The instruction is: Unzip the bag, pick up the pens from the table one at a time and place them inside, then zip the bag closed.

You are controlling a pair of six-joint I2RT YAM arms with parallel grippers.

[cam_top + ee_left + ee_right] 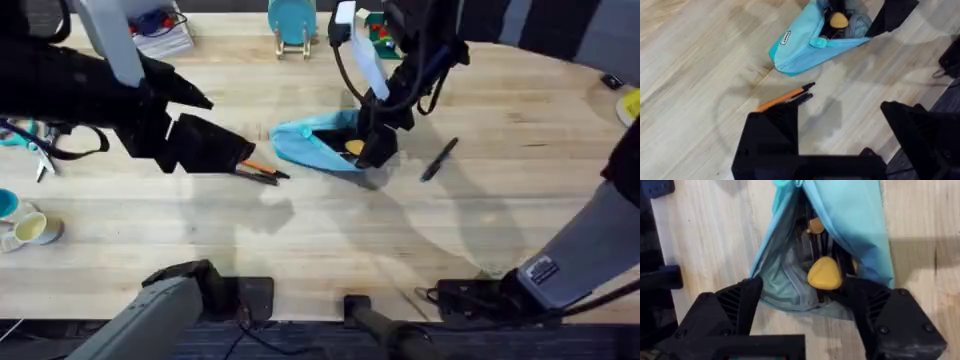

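The light blue bag (305, 140) lies mid-table with its zipper open, and its dark inside shows a yellow rounded item (824, 273). My right gripper (376, 150) stands at the bag's right end. Its fingers (735, 311) are spread wide on either side of the gaping mouth (805, 255), so it is open. An orange pen (781, 99) and a dark pen (802, 98) lie side by side just left of the bag. My left gripper (840, 120) hovers open right over them, one finger (771, 135) by their ends. A black pen (439, 159) lies to the right of the bag.
A teal round stand (292, 24) is at the table's back edge, with papers (162, 32) to its left. Two cups (30, 230) sit near the left edge and a yellow object (630, 104) at the far right. Bare wood (330, 240) spreads in front of the bag.
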